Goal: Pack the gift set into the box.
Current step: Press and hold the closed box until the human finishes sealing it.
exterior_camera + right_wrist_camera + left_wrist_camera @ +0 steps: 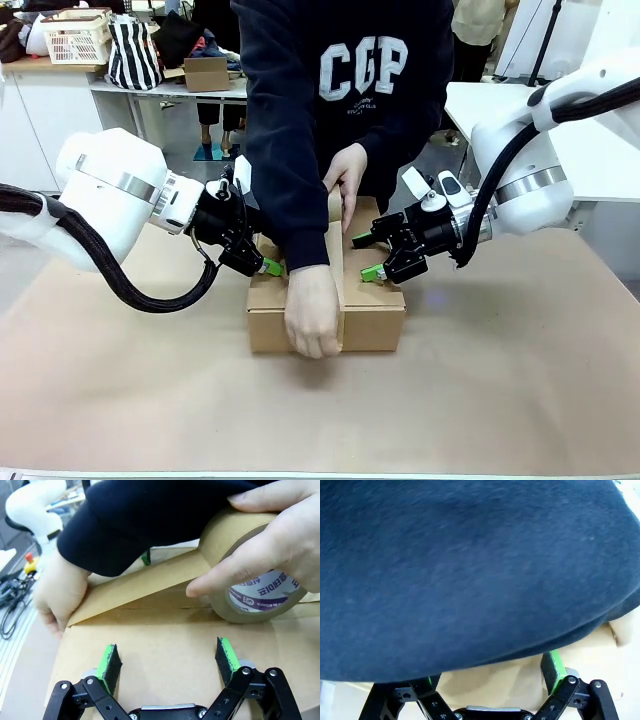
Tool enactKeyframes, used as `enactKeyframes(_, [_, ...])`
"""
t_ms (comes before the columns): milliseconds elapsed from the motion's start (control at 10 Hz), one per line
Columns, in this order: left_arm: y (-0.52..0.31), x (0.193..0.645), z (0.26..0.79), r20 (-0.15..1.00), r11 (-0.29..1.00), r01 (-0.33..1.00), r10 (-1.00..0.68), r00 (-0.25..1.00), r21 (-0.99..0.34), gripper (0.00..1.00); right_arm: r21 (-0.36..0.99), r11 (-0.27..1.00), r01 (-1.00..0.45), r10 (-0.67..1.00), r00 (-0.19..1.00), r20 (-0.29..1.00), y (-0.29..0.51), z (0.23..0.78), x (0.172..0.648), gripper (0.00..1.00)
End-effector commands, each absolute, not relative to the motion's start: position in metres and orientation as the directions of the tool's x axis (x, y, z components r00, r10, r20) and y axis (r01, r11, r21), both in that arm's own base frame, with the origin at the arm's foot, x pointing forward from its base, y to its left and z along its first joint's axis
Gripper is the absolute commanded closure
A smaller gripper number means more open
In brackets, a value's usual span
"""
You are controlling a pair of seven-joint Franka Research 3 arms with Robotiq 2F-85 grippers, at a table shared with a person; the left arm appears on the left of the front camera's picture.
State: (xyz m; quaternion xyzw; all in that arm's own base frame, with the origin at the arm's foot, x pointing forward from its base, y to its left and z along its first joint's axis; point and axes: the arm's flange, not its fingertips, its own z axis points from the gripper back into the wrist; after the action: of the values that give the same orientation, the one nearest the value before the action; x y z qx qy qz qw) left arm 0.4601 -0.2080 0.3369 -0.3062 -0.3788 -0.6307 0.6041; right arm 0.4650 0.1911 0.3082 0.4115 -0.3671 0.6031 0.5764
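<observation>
The box (375, 318) is a plain brown carton at the table's middle, its flaps down. The gift set is out of view. A person leans over it, one hand (312, 312) pressing brown tape at the near edge, the other hand (270, 555) holding a tape roll (255, 592) at the far edge. My left gripper (268, 266) rests open against the box's left top, and in the left wrist view a green pad (554, 670) shows under the dark sleeve (470, 570). My right gripper (167, 661) is open over the box's right flap (165, 645), nothing between its fingers.
The table (520, 400) is covered in brown paper with free room in front and to both sides of the box. Behind the person stand shelves with a basket (77, 38), a striped bag (133, 55) and a small cardboard box (207, 74).
</observation>
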Motion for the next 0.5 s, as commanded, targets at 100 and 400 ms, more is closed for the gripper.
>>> enactKeyframes(100, [-0.2077,0.4593,0.3352,0.843,0.009,0.993,-0.530,-0.093,0.115,0.00,0.023,-0.059,-0.998,0.400,-0.003,0.916,0.1904,0.3083,0.4638,0.00])
enactKeyframes(400, [-0.2077,0.4593,0.3352,0.843,0.009,0.993,-0.530,-0.093,0.115,0.00,0.023,-0.059,-0.998,0.400,-0.003,0.916,0.1904,0.3083,0.4638,0.00])
